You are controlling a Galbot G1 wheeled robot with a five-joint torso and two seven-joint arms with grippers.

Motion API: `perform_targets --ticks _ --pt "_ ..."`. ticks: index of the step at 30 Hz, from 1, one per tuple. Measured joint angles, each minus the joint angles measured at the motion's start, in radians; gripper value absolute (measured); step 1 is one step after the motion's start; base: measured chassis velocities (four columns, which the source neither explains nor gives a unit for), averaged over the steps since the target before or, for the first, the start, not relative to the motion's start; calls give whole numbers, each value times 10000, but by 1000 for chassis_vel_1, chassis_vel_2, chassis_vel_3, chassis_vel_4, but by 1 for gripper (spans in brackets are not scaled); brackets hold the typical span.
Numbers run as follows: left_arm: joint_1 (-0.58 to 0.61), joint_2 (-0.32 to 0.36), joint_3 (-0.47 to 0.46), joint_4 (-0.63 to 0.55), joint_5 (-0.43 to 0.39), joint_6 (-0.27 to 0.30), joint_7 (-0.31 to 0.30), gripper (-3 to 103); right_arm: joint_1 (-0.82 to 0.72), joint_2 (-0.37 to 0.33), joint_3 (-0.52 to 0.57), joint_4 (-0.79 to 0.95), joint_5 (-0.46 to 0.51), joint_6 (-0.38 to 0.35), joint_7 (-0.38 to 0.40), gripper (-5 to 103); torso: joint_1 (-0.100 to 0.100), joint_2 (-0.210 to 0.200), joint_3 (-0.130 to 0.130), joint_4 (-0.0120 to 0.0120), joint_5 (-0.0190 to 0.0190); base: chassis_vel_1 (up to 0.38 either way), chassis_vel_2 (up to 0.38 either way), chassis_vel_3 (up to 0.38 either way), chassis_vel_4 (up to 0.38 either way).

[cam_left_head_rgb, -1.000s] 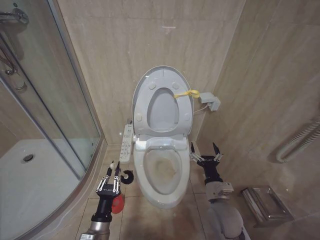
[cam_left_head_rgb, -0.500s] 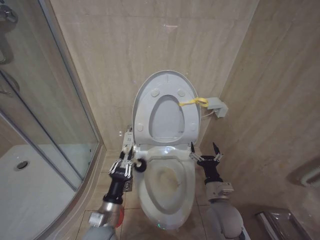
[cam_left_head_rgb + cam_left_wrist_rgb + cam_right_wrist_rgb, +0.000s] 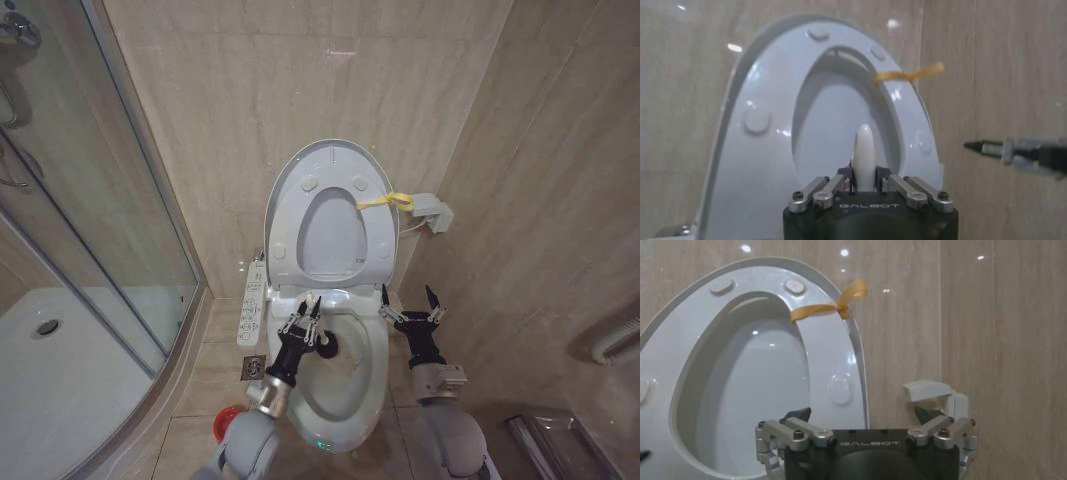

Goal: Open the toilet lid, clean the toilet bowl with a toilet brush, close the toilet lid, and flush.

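Scrubbing stage just reached, by the look of it: lid [image 3: 330,215] already up, brush [image 3: 324,345] already out of its red holder [image 3: 229,421] and over the bowl [image 3: 340,375]

Nearest, low at the near left of the bowl's foot on the floor, red holder partly hidden behind the left arm

Next out, over the bowl's left rim toward its back, left gripper [image 3: 303,323] clenched on the brush's white handle [image 3: 864,157], dark bristle head hanging just inside the rim above the basin; cannot tell whether bristles touch the ceramic

Level with it, just beside the bowl's right rim, right gripper [image 3: 408,303] waiting idle with jaws spread wide, grasping nothing, clear of the porcelain

Inside the bowl, yellowish-brown stain showing on the inner wall, so cleaning judged barely begun or not begun

Left of the bowl's back edge, white control panel [image 3: 252,304] lying along the side

Farthest, lid and seat standing upright together against the back wall, yellow strap [image 3: 385,201] looped at the lid's right edge

Done: opening, fetching the brush. Left: scrubbing the stain, returning the brush, lowering the lid, flushing
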Motion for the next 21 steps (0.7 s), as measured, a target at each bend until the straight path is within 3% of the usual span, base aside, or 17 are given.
perform_targets --ticks 7,15,21 --pt "-947 -244 581 1441 -48 -133 44 21 0 -1 1 0 0 0 1 100 -1 0 -1 -2 0 0 0 0 0" --pt "-1682 -581 973 3778 9 -872 321 21 0 0 2 0 0 0 1 100 -1 0 -1 0 0 0 0 0 0" --pt "-1900 -750 1091 4470 87 -1062 454 21 0 0 2 0 0 0 0 100 -1 0 -1 0 0 0 0 0 0"
